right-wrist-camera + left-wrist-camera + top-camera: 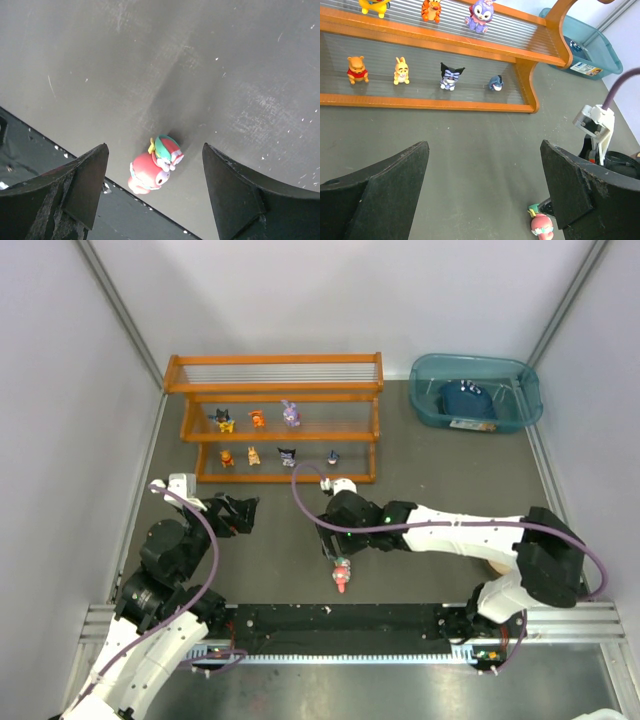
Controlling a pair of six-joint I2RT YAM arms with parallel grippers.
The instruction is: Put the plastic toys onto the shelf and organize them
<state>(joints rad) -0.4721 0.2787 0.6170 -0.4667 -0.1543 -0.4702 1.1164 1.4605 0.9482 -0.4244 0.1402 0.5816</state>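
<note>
Dark grey tbl (430, 480): orange shelf (275, 388) at 11 o'clock, teal bin (425, 400) at 1, pink-red toy (342, 575) lying nr 6.
Shelf mid tier, L-R: black-yellow toy (224, 421), orange toy (257, 419), purple bunny (290, 413).
Low tier, L-R: red-yellow bear (227, 457), tan toy (253, 454), black-white toy (287, 455), navy toy (333, 456).

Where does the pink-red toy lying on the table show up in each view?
Top external: the pink-red toy lies lower centre, just below the right gripper.
Left wrist: the toy sits at the bottom edge, right of centre.
Right wrist: the toy lies centre frame, between the open fingers.
Shared landmark: the black rail beside it, seen in top and right wrist views.
</note>
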